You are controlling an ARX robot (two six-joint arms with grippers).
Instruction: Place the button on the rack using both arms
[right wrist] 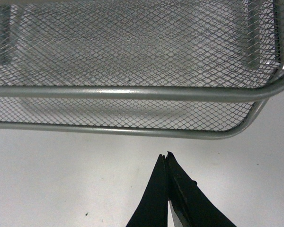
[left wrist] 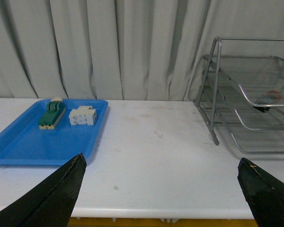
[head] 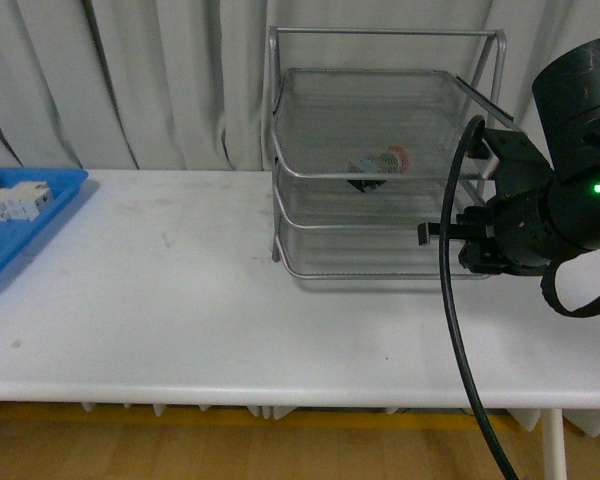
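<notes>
Beside the rack [head: 380, 150], where the button [head: 380, 163] lies, the right gripper [right wrist: 166, 158] sits clenched and empty, and might snag the wire.

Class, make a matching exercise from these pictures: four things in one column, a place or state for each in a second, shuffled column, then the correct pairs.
Column one:
1. button
2. green-and-cream block
3. left gripper
4. right gripper

Column two:
A. fingers pressed together, holding nothing
B. fingers spread wide above the table
C. lying on the rack's middle tier
D. lying in the blue tray

Pairs: 1-C, 2-D, 3-B, 4-A
</notes>
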